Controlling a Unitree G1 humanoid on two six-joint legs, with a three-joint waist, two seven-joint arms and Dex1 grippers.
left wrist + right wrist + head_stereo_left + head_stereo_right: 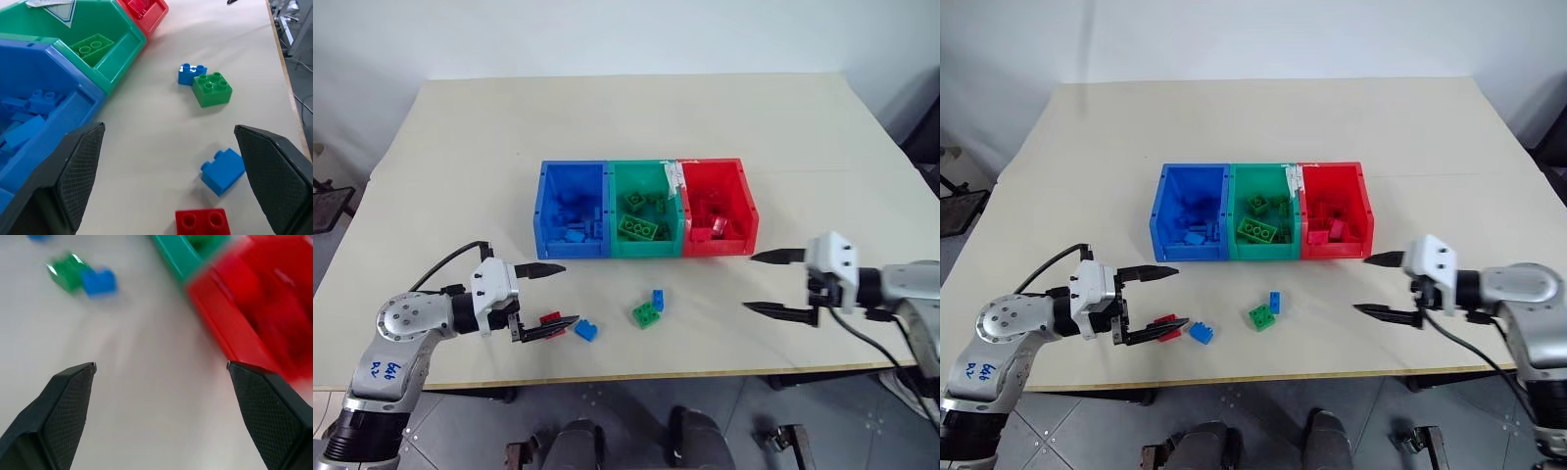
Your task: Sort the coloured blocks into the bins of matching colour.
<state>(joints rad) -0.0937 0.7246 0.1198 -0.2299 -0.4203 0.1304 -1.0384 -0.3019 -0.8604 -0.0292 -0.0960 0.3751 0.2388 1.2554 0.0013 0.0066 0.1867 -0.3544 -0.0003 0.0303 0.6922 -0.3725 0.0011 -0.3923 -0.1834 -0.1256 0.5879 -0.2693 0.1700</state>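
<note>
While the joined blue, green and red plastic bins [644, 223] sit well stocked, four small studded bricks [647, 314] wait before them on the counter [460, 147]; left claw [546, 298] and right claw [771, 283] gape wide, empty.

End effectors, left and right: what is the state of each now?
Left end effector: open, holding nothing.
Right end effector: open, holding nothing.

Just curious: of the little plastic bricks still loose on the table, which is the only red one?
The small red studded plastic brick, lying beside the left tool; the other loose ones are blue or green.
</note>
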